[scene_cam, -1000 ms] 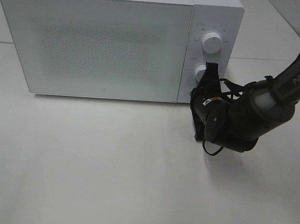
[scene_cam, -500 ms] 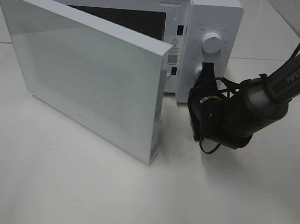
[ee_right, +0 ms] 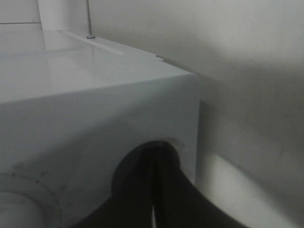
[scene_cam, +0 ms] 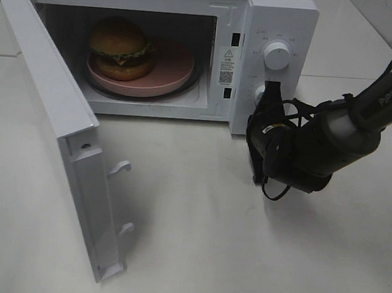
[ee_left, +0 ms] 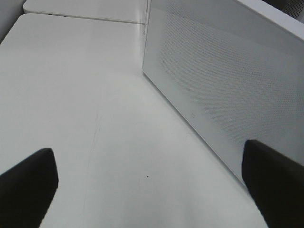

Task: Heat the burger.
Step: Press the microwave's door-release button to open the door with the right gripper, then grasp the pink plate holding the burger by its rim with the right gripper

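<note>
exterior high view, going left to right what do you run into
open microwave door → burger → label sticker → upper dial → right arm

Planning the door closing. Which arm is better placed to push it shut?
Left: the left gripper, open, faces the door's outer side; the right gripper sits shut at the lower knob.
</note>
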Controlling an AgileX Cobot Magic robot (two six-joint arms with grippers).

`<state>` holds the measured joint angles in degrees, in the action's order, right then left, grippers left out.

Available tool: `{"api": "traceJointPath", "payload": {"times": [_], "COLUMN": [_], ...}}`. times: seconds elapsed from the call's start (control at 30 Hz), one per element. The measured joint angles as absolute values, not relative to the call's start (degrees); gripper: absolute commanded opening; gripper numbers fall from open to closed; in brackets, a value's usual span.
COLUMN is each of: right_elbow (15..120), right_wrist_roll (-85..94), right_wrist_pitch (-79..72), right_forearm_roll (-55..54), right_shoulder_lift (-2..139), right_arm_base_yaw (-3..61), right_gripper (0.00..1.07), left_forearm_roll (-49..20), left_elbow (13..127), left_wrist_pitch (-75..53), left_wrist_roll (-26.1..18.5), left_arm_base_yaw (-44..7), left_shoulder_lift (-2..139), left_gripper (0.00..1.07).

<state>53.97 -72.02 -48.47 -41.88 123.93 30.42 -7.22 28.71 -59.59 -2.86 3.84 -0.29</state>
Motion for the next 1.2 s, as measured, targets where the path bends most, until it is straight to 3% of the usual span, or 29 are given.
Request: {"api": "traceJointPath", "payload": {"times": [0.73, 1.2], "right_elbow": [46.07, 41.08], "right_wrist_roll": [-71.73, -50.88], "right_wrist_pitch": [-40.11, -22.98], "right_forearm_roll": [-37.18, -36.67], "right_shoulder_lift": [114.25, 101.13], "right_arm_base_yaw": [30.25, 30.25], "right_gripper": [0.00, 0.01], "left_forearm_roll": [-7.22, -7.22], "left_elbow": [28.71, 28.71], "left_wrist_pitch": [-59.59, -59.59], "left_wrist_roll": [-2.86, -2.86], "left_arm_base_yaw": [3.84, 3.84], "left_shoulder_lift": [-0.29, -0.29], "left_gripper": [0.98, 0.98]}}
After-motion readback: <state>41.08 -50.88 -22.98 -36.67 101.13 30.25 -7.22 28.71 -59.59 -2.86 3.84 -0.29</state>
